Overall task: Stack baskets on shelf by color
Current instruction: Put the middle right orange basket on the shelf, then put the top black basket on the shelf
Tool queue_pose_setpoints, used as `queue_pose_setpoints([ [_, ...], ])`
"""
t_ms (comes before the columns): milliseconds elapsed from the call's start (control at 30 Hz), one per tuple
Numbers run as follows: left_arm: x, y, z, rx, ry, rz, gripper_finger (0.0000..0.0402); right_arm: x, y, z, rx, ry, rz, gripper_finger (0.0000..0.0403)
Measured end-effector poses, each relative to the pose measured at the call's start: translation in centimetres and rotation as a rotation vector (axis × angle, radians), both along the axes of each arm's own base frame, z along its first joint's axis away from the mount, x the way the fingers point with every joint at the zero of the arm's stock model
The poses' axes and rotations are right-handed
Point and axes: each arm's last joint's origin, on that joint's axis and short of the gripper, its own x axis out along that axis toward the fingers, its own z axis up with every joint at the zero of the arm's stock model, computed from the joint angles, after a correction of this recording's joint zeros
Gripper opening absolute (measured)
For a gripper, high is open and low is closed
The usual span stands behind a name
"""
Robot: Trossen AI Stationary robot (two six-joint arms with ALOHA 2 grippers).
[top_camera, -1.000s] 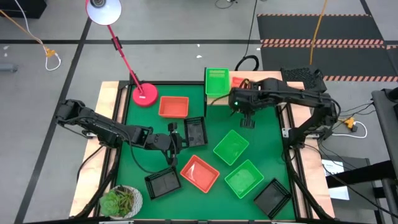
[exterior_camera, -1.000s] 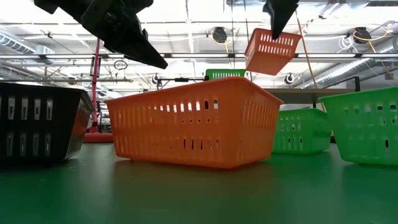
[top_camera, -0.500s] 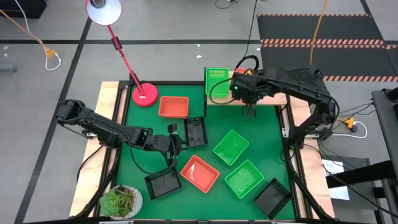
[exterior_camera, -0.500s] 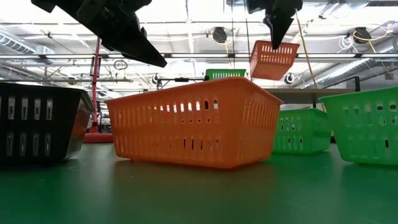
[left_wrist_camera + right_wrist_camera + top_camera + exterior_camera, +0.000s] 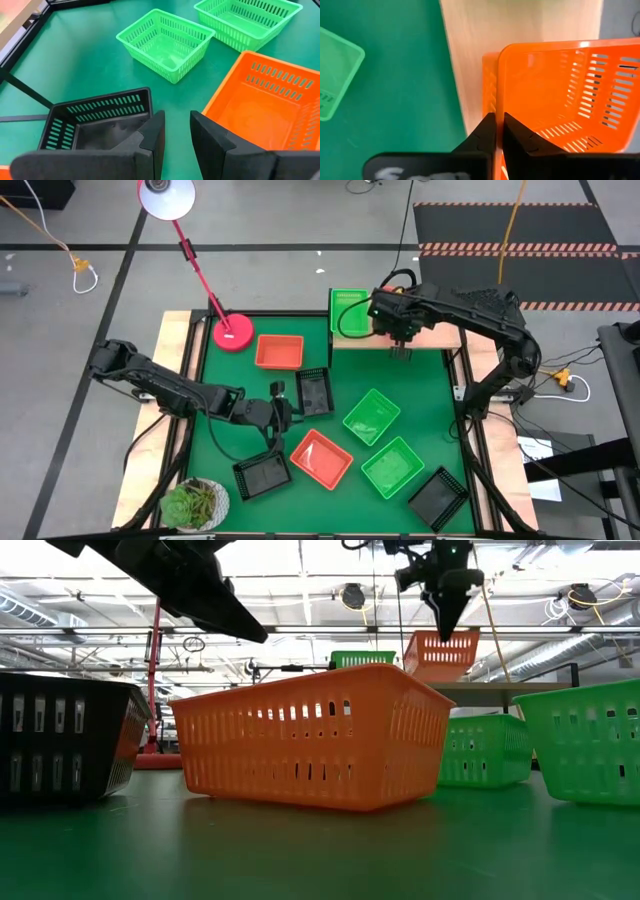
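Fingers of the right gripper are pinched tight on the rim of a small orange-red slotted plastic basket, holding it by one wall so it hangs just above the low light-wood shelf at the far right of the green worktop. It sits beside a green slotted plastic basket already parked on the shelf's left end, which suggests the orange-red pile is meant to start in the neighbouring slot. In the low view the carried basket looks close to level and just over the board, so release seems near, though contact cannot be confirmed.

The left gripper hovers over the worktop's middle with its fingers partly apart and nothing between them, above a black slotted plastic basket and next to another orange-red basket, probably waiting its turn.

On the worktop, 2 orange-red, 2 green and 3 black baskets lie scattered singly, none nested, leaving most of the sorting undone. A red desk lamp stands at the far left corner, clear of the shelf.
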Motion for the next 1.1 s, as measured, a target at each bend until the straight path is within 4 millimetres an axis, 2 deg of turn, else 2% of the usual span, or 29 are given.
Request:
queue_pose_setpoints([
  [733, 0.0, -0.1, 0.1, 0.01, -0.006, -0.011, 0.0093, 0.7, -0.3, -2.7, -0.017, 0.015, 0.051, 0.0015],
  [867, 0.0, -0.1, 0.1, 0.01, -0.006, -0.011, 0.0093, 0.9, -0.6, -2.6, -0.088, 0.019, 0.033, 0.003],
  [1100, 0.0, -0.1, 0.1, 0.01, -0.006, -0.01, 0.0093, 0.9, -0.6, -2.6, -0.095, 0.015, 0.041, 0.0076],
])
